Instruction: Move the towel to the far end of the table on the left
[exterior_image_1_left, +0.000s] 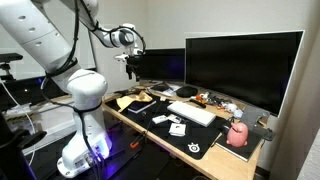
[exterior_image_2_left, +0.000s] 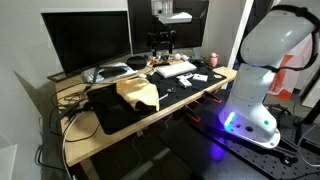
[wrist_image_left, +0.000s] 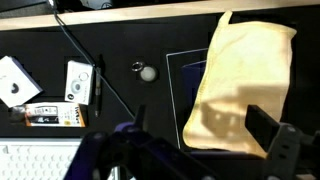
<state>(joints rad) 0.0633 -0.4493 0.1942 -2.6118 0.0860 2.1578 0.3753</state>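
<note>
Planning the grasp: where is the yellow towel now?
In an exterior view the crumpled yellow cloth towel lies on the black desk mat, image-left of the white keyboard; in the wrist view it is at right.

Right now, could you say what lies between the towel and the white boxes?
Wrist view shows a white round thing and a black cable between boxes and towel.
</note>
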